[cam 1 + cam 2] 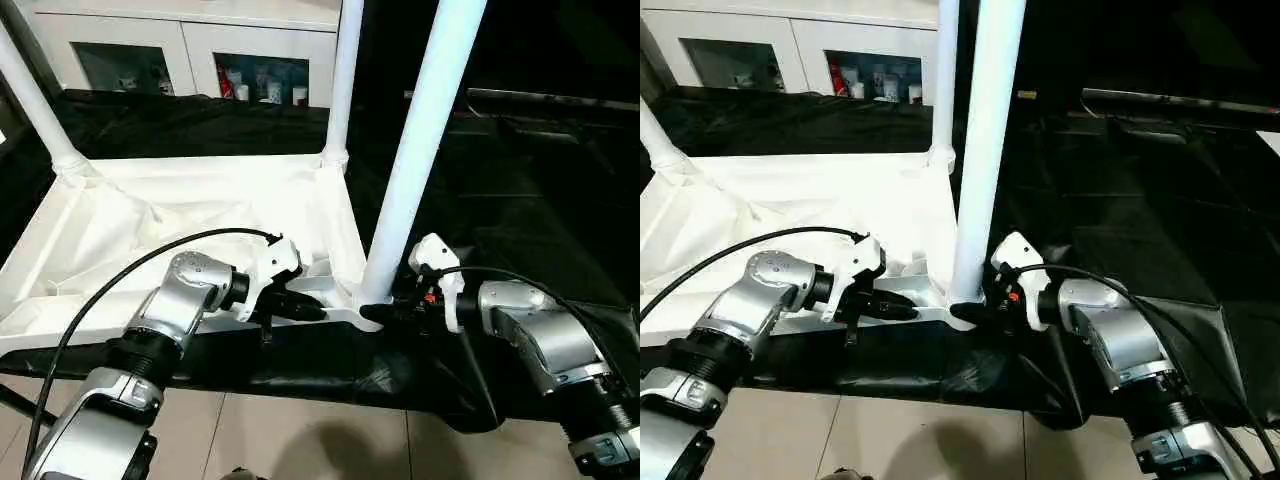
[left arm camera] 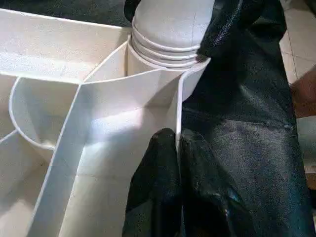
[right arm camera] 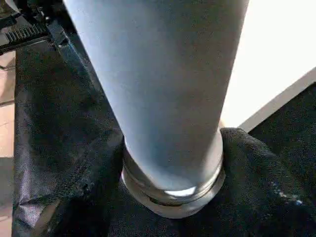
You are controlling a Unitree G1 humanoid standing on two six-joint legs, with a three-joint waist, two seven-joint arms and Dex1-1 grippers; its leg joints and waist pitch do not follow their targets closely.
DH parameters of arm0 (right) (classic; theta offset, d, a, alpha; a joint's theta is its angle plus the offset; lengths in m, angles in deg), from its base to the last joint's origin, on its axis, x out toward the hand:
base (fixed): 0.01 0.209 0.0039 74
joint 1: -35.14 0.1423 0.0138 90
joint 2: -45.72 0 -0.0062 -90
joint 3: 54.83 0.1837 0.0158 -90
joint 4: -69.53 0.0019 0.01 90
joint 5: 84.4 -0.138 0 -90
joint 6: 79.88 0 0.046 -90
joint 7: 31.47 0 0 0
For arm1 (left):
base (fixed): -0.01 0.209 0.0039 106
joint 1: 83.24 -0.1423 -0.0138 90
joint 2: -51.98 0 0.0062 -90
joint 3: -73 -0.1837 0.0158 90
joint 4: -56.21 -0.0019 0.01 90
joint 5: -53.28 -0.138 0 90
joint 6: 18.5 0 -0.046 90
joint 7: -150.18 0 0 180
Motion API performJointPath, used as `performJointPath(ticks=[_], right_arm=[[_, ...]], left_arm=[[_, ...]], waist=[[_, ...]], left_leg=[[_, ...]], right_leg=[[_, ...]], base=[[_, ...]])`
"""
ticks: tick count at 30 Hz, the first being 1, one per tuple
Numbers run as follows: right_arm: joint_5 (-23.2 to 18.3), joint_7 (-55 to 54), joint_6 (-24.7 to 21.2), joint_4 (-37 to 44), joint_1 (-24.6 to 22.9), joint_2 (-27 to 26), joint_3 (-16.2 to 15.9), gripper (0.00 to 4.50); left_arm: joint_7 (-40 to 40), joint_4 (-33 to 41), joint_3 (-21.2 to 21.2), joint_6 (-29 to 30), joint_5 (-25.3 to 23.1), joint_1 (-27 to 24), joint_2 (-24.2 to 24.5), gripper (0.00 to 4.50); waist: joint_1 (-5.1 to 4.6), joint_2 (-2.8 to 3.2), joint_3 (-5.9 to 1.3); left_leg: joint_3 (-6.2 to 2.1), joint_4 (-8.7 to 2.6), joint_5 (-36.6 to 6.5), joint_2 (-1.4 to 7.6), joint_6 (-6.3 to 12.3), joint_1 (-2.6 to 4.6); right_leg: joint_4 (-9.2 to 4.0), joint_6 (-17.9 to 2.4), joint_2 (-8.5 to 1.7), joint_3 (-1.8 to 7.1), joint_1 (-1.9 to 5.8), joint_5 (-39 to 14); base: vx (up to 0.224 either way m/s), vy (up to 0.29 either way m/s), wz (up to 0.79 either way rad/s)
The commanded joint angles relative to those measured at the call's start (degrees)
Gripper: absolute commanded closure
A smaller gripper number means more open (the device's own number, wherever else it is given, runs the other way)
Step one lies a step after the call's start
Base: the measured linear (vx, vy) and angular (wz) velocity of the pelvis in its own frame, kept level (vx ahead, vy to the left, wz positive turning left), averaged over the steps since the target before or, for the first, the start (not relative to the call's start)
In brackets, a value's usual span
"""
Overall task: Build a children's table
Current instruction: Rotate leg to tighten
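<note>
Head views showed three legs (image 1: 425,150) socketed in the top (image 1: 190,215); left gripper (image 2: 178,148) pinched its rim; right gripper's (image 1: 385,312) spread unclear.

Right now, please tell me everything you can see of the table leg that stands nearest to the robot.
The nearest leg is a long white tube, smooth like plastic, rising slightly tilted out of the picture's top. Its ringed foot sits in the round corner socket of the upturned table top. The right gripper reaches its black fingers around the base. The left gripper pinches the table top's thin edge wall beside that corner.
</note>
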Motion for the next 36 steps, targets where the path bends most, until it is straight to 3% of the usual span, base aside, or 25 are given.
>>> performJointPath(ticks=[1, 3, 5, 6, 8, 12, 15, 19, 22, 28, 30, 32, 36], right_arm=[[1.77, -6.91, 0.12, -3.5, -0.33, -2.25, 1.73, 1.76], [2.74, -14.34, 0.34, -7.23, 0.31, -5.49, 3.74, 1.77], [2.8, -17.44, 0.09, -8.43, 0.46, -7.16, 4.62, 1.77], [3.43, -23.14, 0.34, -10.19, 0.79, -9.84, 5.85, 1.78], [3.85, -29.58, 0.51, -12.36, 1.5, -12.83, 7.46, 1.78], [3.72, -39.16, 2.27, -16.44, 3.45, -17.83, 10.13, 1.78], [5.94, -42.56, 5.13, -19.21, 5.18, -20.07, 9.58, 1.78], [5.59, -38.5, 8.07, -16.89, 5.62, -19.98, 8.52, 1.78], [4.9, -34.71, 9.53, -14.71, 5.52, -18.33, 8.0, 1.08], [4.11, -23.03, 8.46, -11.08, 4.12, -11.79, 5.13, 0.54], [3.48, -16.52, 7.65, -8.41, 2.59, -8.09, 3.8, 0.54], [2.88, -12.51, 7.15, -6.68, 1.64, -5.78, 3.18, 0.54], [0.92, -6.18, 5.85, -3.96, 0.6, -1.91, 3.0, 0.54]], left_arm=[[-3.63, -1.3, 1.05, -0.57, 1.35, 0.24, -2.74, 4.5], [-10.54, -4.83, 1.49, -2.07, -0.56, 1.65, -5.45, 4.5], [-13.5, -6.29, 1.4, -2.37, -1.42, 2.33, -6.86, 4.5], [-17.83, -8.52, 1.12, -2.56, -2.65, 3.41, -9.07, 4.5], [-23.05, -11.02, 1.04, -2.45, -3.74, 4.74, -11.84, 4.5], [-32.89, -15.57, 1.41, -2.46, -4.85, 7.53, -17.02, 4.5], [-34.95, -18.99, 1.49, -4.24, -5.7, 9.52, -19.33, 4.5], [-33.59, -20.0, 1.83, -5.31, -5.92, 10.24, -18.42, 4.5], [-30.42, -19.41, 1.69, -6.07, -5.57, 9.68, -16.81, 4.5], [-22.79, -16.63, 1.06, -7.21, -4.47, 7.84, -12.97, 4.5], [-18.66, -15.12, 0.85, -7.77, -3.76, 6.93, -11.17, 4.5], [-15.53, -13.96, 0.73, -8.01, -3.1, 6.28, -10.02, 4.5], [-4.8, -8.36, 0.0, -6.89, 0.33, 3.69, -6.99, 4.5]], waist=[[-0.02, -0.94, -3.73], [-0.45, -1.0, -3.54], [-0.6, -1.16, -3.55], [-0.85, -0.98, -3.39], [-1.12, -1.04, -3.35], [-1.29, -0.98, -3.22], [-1.35, -0.84, -3.12], [-1.21, -1.08, -3.28], [-1.08, -1.27, -3.36], [-0.84, -1.34, -3.54], [-0.68, -1.44, -3.68], [-0.85, -1.27, -3.63], [-0.8, -1.32, -3.56]], left_leg=[[-0.99, -3.61, -7.59, 2.41, 3.51, 1.28], [-0.93, -3.67, -8.92, 2.17, 2.6, 1.26], [-1.17, -3.87, -10.46, 2.21, 1.13, 1.39], [-1.1, -3.94, -11.62, 2.28, 1.01, 1.51], [-1.31, -4.15, -13.72, 2.13, -0.21, 1.74], [-1.36, -4.31, -15.61, 2.05, -0.48, 1.85], [-1.63, -4.57, -17.73, 2.02, -1.2, 2.1], [-1.67, -4.68, -17.21, 1.96, 0.12, 1.98], [-1.6, -4.62, -15.04, 1.97, 1.38, 1.6], [-1.45, -4.29, -11.29, 2.0, 3.64, 1.24], [-1.45, -4.11, -9.66, 2.16, 4.3, 1.19], [-1.42, -4.1, -9.19, 2.24, 5.12, 1.11], [-1.36, -4.06, -9.53, 2.38, 5.72, 1.23]], right_leg=[[-3.51, -13.99, -3.53, 2.12, 2.43, -5.79], [-4.02, -13.63, -3.46, 2.15, 2.18, -8.31], [-4.21, -12.8, -3.61, 2.05, 2.43, -11.54], [-4.43, -12.42, -3.56, 2.21, 2.01, -12.61], [-5.01, -10.83, -3.69, 2.15, 2.02, -17.16], [-5.47, -9.62, -3.65, 2.22, 1.74, -19.22], [-5.85, -9.09, -3.69, 2.09, 1.8, -21.25], [-5.85, -8.41, -3.77, 2.14, 2.05, -19.85], [-5.53, -9.15, -3.84, 2.14, 2.39, -17.12], [-4.95, -10.62, -3.85, 2.02, 2.82, -12.25], [-4.51, -11.75, -3.79, 1.98, 3.17, -8.99], [-4.28, -12.71, -3.73, 1.97, 3.03, -7.07], [-4.19, -14.13, -3.83, 2.0, 3.03, -6.93]], base=[[0.0, 0.0, 0.0], [0.0, 0.0, 0.0], [0.0, 0.0, 0.0], [0.0, 0.0, 0.0], [0.0, 0.0, 0.0], [0.0, 0.0, 0.0], [0.0, 0.0, 0.0], [0.0, 0.0, 0.0], [0.0, 0.0, 0.0], [0.0, 0.0, 0.0], [0.0, 0.0, 0.0], [0.0, 0.0, 0.0], [0.0, 0.0, 0.0]])
